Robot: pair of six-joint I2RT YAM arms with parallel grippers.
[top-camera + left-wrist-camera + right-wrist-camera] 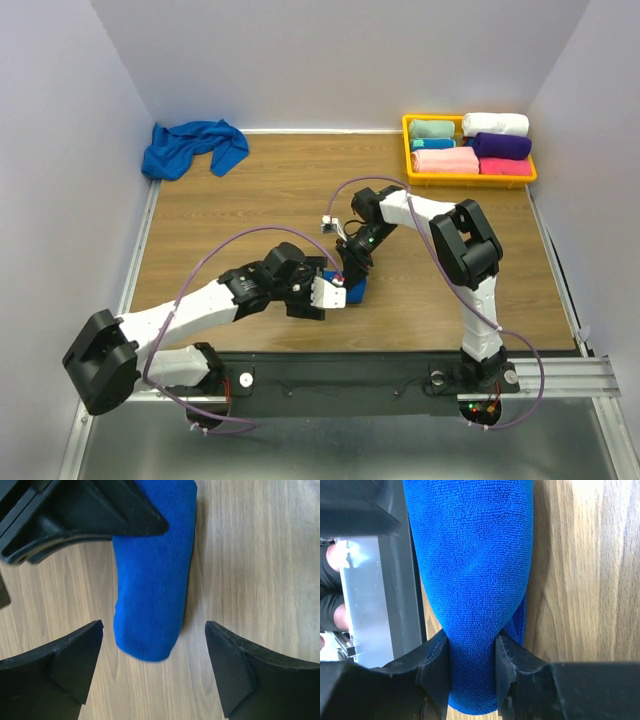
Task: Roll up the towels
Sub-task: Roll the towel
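Rolled towel (470,570): royal-blue with a fine looped pile, plain; it is lying as a soft, rounded cylinder near the middle of the desk (260,190), toward the near edge.
Right pincer (471,660): its hard black jaws are squeezing one end of the roll, denting the cloth inward.
Left pincer (154,627): it is standing wide apart and holding nothing, its matte black wedge-shaped fingers flanking the roll's other end without touching it.
Loose towel (190,147): the same blue, it is sitting crumpled in the far left corner.
Desk: pale brown wood-grain surface.
Tray (470,179): a yellow plastic rectangle at the far right, it is carrying rolled cloths (445,160) in teal, white, purple and pink.
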